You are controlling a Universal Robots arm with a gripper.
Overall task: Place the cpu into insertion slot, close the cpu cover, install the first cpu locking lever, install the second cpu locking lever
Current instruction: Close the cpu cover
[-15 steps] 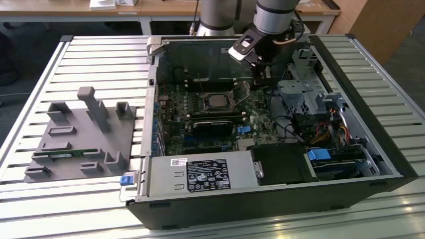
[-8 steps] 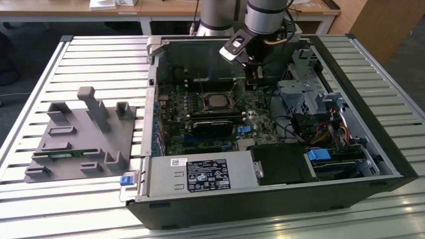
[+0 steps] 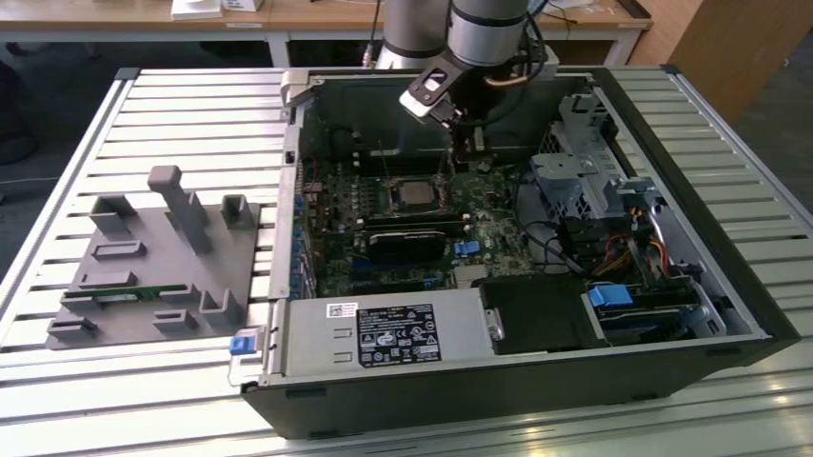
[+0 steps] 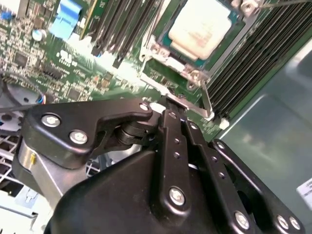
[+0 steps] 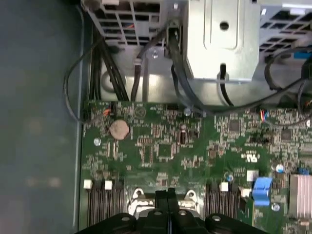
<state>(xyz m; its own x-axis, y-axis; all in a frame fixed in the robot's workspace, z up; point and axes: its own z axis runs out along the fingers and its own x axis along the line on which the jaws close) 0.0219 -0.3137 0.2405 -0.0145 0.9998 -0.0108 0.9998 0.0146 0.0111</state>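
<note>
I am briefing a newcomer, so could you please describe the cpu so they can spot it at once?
Look into the open computer case and find the green motherboard on its floor. Near its middle, between long black memory slots, sits the cpu: the only flat square with a silvery top, ringed by the metal cpu cover.

In my second wrist view, the cpu (image 4: 201,28) and the cpu cover (image 4: 168,61) around it are cut off by the picture's edge. In my first wrist view, the fingers (image 5: 162,197) hide that cover's middle. What they touch, I cannot tell.
</note>
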